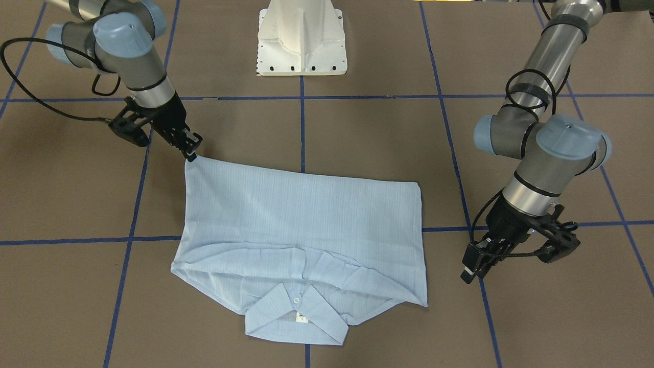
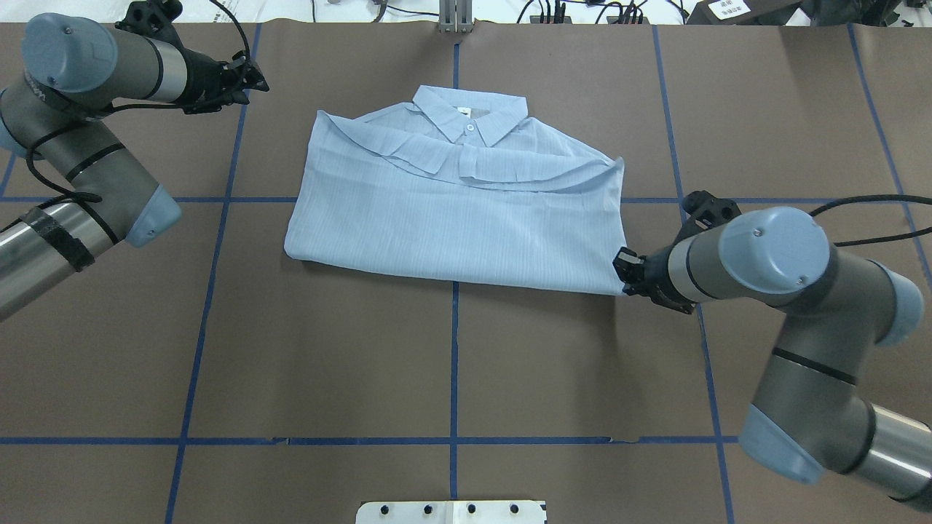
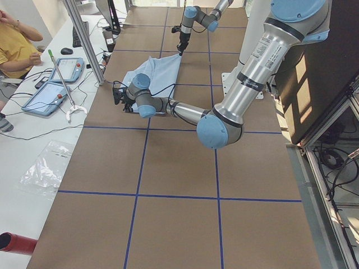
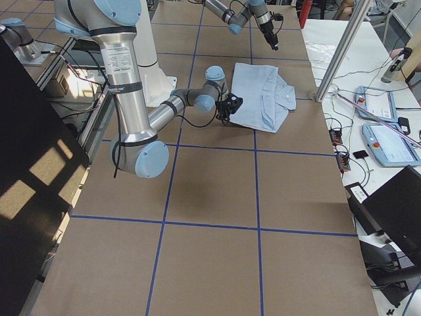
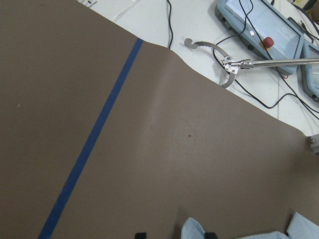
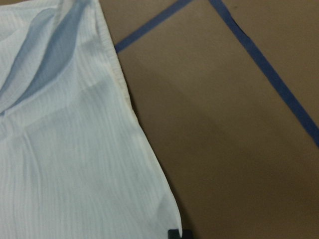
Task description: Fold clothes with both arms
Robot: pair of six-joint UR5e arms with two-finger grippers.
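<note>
The shirt (image 1: pixel 301 225) lies folded mid-desk (image 1: pixel 357 128). Our right end effector (image 1: pixel 192 153) seems clamped on its near right corner; our left end effector (image 1: pixel 472 272) hangs clear, fingers apart. Pulling 1 corner could skew the fold.

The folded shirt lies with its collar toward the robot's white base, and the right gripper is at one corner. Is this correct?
No: the overhead view shows the collar of the shirt pointing away from the white base. The right gripper is indeed at one corner.
</note>
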